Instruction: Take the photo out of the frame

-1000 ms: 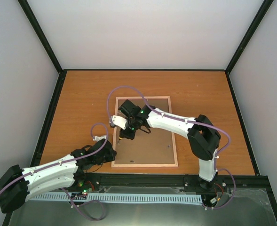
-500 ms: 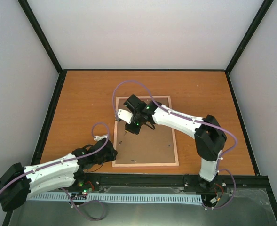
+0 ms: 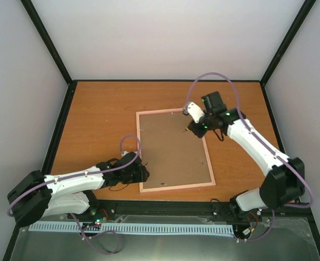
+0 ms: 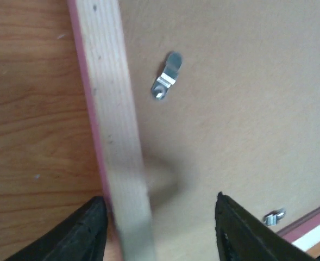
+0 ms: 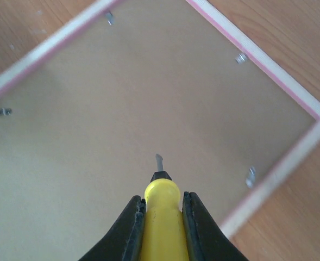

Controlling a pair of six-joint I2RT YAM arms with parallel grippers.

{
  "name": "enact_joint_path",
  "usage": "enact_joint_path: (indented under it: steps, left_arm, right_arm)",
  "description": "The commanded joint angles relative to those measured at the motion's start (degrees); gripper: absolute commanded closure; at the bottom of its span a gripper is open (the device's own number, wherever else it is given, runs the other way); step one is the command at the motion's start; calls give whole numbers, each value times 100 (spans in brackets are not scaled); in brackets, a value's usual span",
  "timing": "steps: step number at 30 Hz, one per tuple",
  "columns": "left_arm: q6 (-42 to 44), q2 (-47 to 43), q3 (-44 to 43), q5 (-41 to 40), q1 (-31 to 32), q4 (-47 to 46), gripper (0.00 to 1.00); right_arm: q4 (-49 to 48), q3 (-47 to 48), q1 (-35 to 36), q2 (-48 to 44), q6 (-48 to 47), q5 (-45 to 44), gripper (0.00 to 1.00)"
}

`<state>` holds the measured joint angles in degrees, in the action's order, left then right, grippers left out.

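Note:
The pink frame (image 3: 176, 186) lies face down on the table, its brown backing board (image 3: 173, 149) up. The photo is hidden under the board. My left gripper (image 3: 143, 175) is low at the frame's near left corner. In the left wrist view it (image 4: 160, 200) is open, with one finger outside the frame's pale left rail (image 4: 113, 109) and the other over the board. My right gripper (image 3: 195, 129) hovers over the frame's far right part. It (image 5: 162, 200) is shut on a yellow screwdriver (image 5: 161, 217) whose tip points down at the board (image 5: 121, 109).
Small metal turn clips (image 4: 167, 76) (image 5: 250, 175) sit along the board's edges. Bare wooden tabletop (image 3: 94, 119) surrounds the frame, and black posts and white walls fence it in. The right arm's purple cable (image 3: 214, 76) loops above the far edge.
The frame has slid and turned to the right. My right gripper swung with the screwdriver from the frame's far left to its far right. My left gripper moved to the frame's corner and opened.

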<state>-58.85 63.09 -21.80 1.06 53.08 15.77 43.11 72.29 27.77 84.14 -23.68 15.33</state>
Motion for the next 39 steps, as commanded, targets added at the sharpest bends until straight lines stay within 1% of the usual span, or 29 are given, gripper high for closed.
enact_joint_path:
  steps: [1,3,4,6,7,8,12,14,16,18,20,24,27,30,33,36,39]
  left_arm:
    - [561,259,-828,-419,75,465,40]
    - [811,335,-1214,-1053,50,754,34]
    - [966,362,-1361,-1289,29,813,29]
    - [1383,441,-1590,-1608,-143,741,22]
    - [1591,486,-1685,-1658,-347,666,21]
    - [1865,537,-1786,-1592,-704,536,19]
    - [2664,820,-2107,-1175,-1632,-286,16]
    - [2807,1146,-2367,-759,-2133,-566,16]
    - [2889,1591,-2769,-518,-2470,-605,16]
    - [2904,2170,-3217,-464,-2655,-445,19]
    - [2865,2643,-3632,-466,-2779,-208,26]
    - [2791,3376,-3971,-345,-2914,-45,39]
    - [2682,3695,-4086,-320,-2917,71,47]
    - [2536,3683,-3845,-240,-2913,45,50]
    - [2387,3385,-3350,-100,-2860,-132,53]
    - [2301,3138,-2880,140,-2746,-381,59]
    - [2309,3190,-2630,445,-2637,-551,68]
  right_arm:
    - [334,-535,-415,-780,-395,129,97]
    - [588,-754,-452,-1140,-736,119,97]
    - [795,-806,-449,-1280,-987,270,97]
    - [1221,-887,-448,-1557,-1510,614,97]
    - [1390,-952,-443,-1694,-1730,746,97]
    - [1551,-1006,-440,-1804,-1948,875,97]
    - [2153,-1220,-390,-1966,-2611,1338,97]
    - [2277,-1300,-280,-1910,-2675,1402,97]
    - [2320,-1379,-102,-1823,-2657,1360,97]
    - [2280,-1483,136,-1789,-2589,1256,97]
    - [2214,-1604,410,-1793,-2496,1114,97]
    - [1847,-1888,864,-1855,-2227,704,97]
    - [1732,-1957,982,-1833,-2137,541,97]
    - [1708,-1930,994,-1826,-2127,479,97]
    - [1618,-1942,994,-1855,-2145,430,97]
    - [1490,-1940,996,-1809,-2143,402,97]
    - [1335,-1824,994,-1696,-2068,364,97]
